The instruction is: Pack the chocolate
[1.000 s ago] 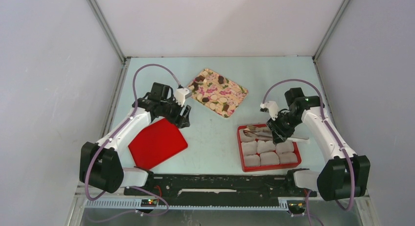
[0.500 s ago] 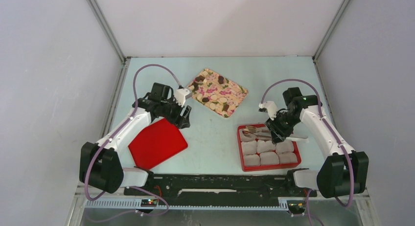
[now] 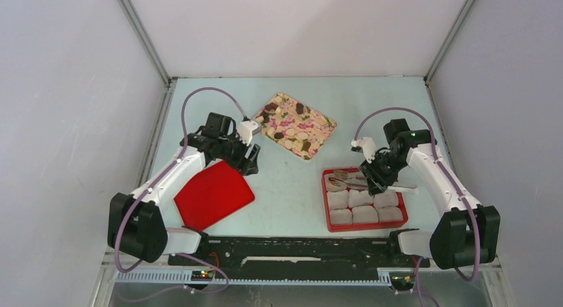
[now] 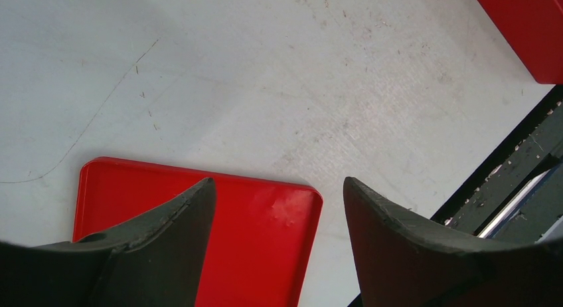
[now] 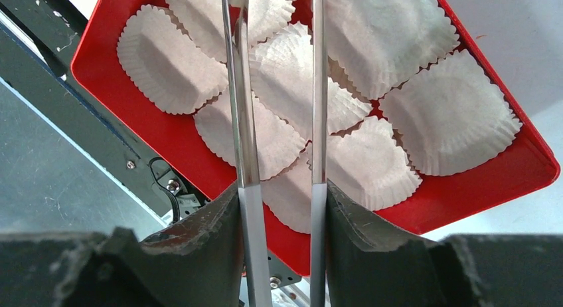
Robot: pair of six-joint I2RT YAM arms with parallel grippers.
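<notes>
Wide apart stand the left jaws, gripping nothing, above a corner of the red lid [image 4: 252, 254] on the surface [image 4: 265, 88]. We see the right jaws clamped on metal tongs [image 5: 317, 88], which reach over the paper cups [image 5: 451, 114] in the red box [image 5: 511, 181]. We find the chocolate [image 3: 299, 108] scattered on the flowered tray [image 3: 319, 141] at the back, close beside the left arm. It is small dark brown and pale roundish lumps, too small to show any long axis. Their spread runs back-left to front-right.
</notes>
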